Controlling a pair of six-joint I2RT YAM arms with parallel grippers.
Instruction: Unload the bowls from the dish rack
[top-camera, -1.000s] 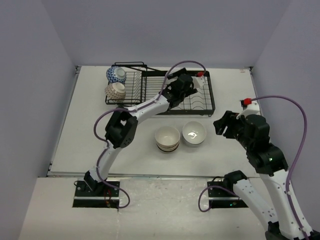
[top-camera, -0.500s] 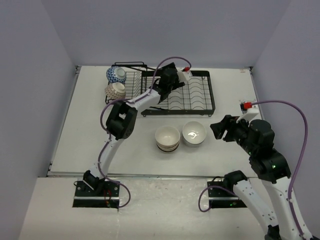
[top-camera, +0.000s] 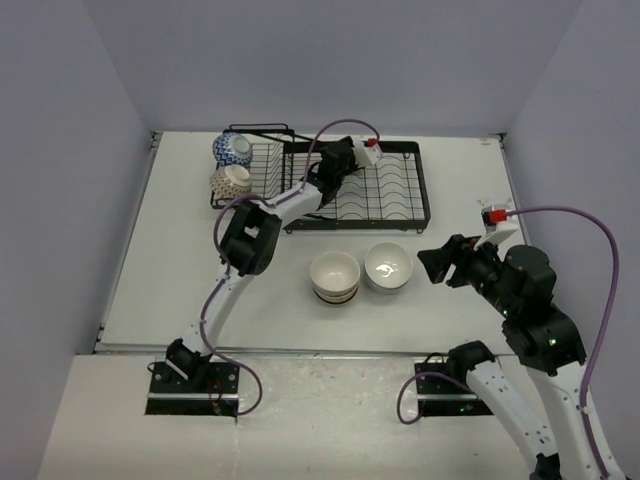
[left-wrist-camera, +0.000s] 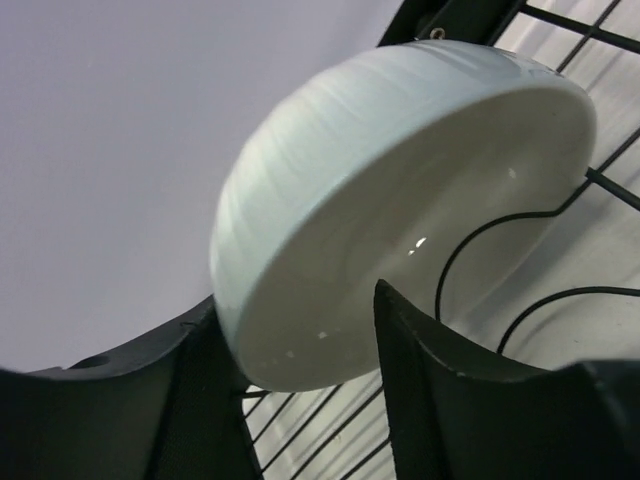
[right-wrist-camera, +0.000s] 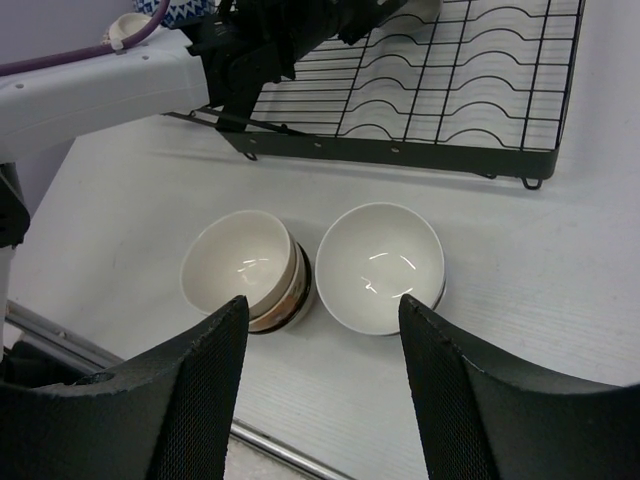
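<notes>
Finds the dish rack (top-camera: 424, 190) at the far middle of the table (top-camera: 170, 270), with a large framed section on the right and a smaller wire section joined on its left.

Notes 1 white bowl (left-wrist-camera: 400, 190) tilted on edge in the large section, near the far left corner, leaning among the curved wires. Places the left gripper (left-wrist-camera: 300, 298) at that bowl, with 1 finger (left-wrist-camera: 190, 400) by the outer wall, the other finger (left-wrist-camera: 430, 400) in front of the inner face, and the lower rim lying between them. Cannot tell whether pinching the rim or merely straddling it with slack. Sees, from above, the left arm (top-camera: 290, 205) reaching across the near left edge of the rack, its dark wrist covering the bowl in that view.

Counts 2 bowls in the smaller section: 1 blue-and-white bowl (top-camera: 232, 149) at the far side and 1 cream bowl (top-camera: 231, 182) just in front of it.

Records more bowls on the table in front of the rack: a stack (right-wrist-camera: 250, 270), white inside on top with a brown band lower down, and 1 plain bowl (right-wrist-camera: 380, 262) just beside it on the right. Cannot tell the number in the stack.

Places the right gripper (right-wrist-camera: 322, 305) in the air to the right of these 2, well apart from the rack, fingers spread, holding nothing.
</notes>
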